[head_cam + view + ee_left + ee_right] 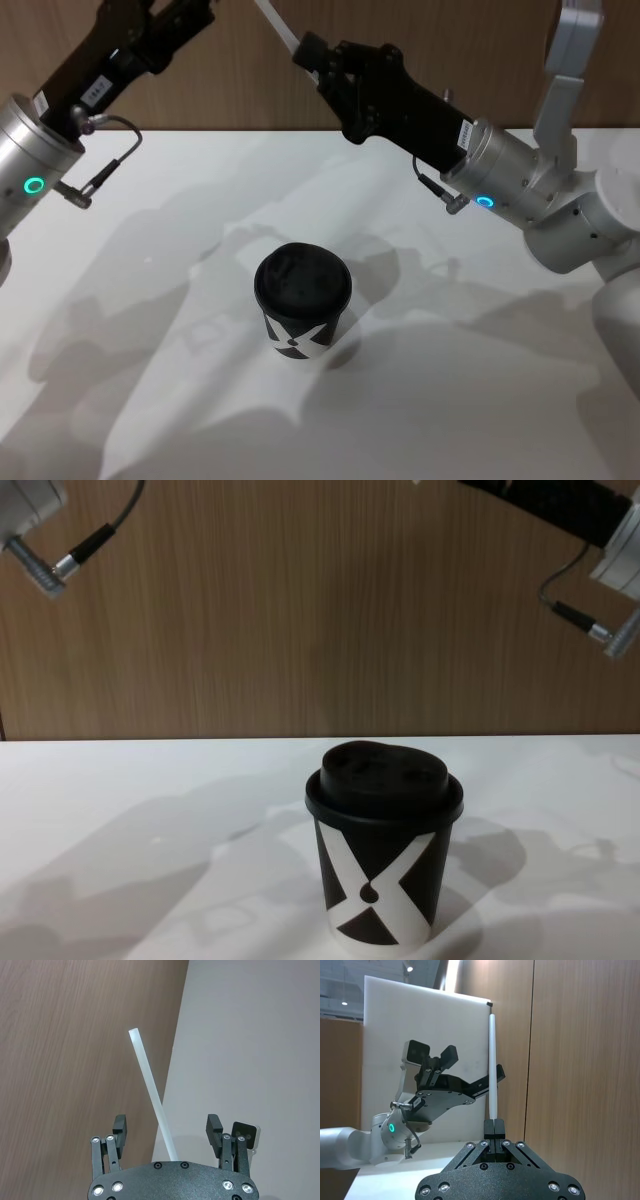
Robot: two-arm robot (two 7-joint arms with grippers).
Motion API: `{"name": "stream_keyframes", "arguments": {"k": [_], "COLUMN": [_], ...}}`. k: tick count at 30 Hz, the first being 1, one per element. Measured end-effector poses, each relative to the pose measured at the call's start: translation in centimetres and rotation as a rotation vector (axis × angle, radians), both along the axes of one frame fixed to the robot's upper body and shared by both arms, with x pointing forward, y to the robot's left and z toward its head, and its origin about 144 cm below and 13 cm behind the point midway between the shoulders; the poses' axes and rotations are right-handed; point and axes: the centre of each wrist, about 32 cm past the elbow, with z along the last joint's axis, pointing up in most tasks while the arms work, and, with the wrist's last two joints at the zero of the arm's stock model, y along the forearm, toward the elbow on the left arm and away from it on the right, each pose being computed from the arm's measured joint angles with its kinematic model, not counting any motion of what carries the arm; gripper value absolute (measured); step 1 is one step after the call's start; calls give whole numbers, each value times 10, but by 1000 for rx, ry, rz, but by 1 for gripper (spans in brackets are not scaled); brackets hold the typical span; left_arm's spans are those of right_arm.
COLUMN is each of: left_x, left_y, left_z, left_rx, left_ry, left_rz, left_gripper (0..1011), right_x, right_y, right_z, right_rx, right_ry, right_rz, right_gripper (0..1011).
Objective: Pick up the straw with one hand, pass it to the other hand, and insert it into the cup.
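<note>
The white straw (278,25) is held high above the table, at the top of the head view. My right gripper (303,50) is shut on its lower end (493,1122), and the straw (491,1060) stands up from the closed fingers. My left gripper (167,1127) is open near the straw (150,1090), which is not yet between its fingers (119,1130). In the right wrist view the left gripper (474,1062) sits spread beside the straw. The black cup (300,300) with its white X and domed lid (385,775) stands upright mid-table, below both grippers.
A white table (150,400) carries the cup, with bare room on all sides of it. A brown wood-panel wall (300,610) runs behind. Both arms (60,110) (520,180) reach in from the sides, well above the surface.
</note>
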Motion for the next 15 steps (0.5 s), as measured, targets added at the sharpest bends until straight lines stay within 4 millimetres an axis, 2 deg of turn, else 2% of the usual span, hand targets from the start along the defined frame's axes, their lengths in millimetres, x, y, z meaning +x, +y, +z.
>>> {"name": "stream_keyframes", "arguments": {"k": [15], "left_x": [8], "left_y": [-9], "left_z": [2], "left_rx": [-6], "left_ry": [11], "left_rz": [-17], "left_gripper": [1001], "right_x": [0], "right_y": [0], "right_z": [0], "right_rx": [0], "right_ry": [0], "right_rz": [0], "right_gripper": [5]}}
